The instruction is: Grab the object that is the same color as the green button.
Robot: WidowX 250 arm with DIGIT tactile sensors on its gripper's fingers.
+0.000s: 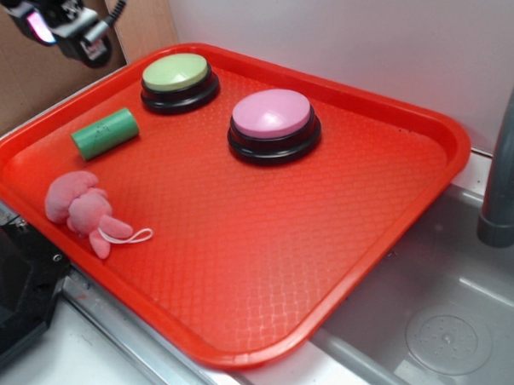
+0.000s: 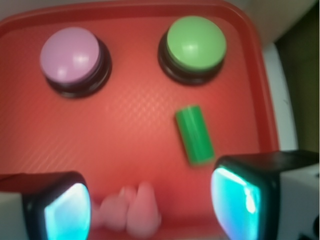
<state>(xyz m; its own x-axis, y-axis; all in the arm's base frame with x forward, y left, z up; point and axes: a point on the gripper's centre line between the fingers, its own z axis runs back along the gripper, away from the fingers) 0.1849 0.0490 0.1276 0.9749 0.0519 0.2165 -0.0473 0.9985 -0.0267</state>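
Observation:
The green cylinder lies on its side at the left of the red tray. In the wrist view the green cylinder sits just ahead of the right finger. The green button stands at the tray's far left corner; it also shows in the wrist view. My gripper hangs high above the tray's far left edge, apart from everything. In the wrist view the gripper is open and empty, with the pink plush toy between its fingers far below.
A pink-topped button stands right of the green one, but left of it in the wrist view. The pink plush toy lies near the tray's left front edge. A grey sink and a faucet pipe are to the right.

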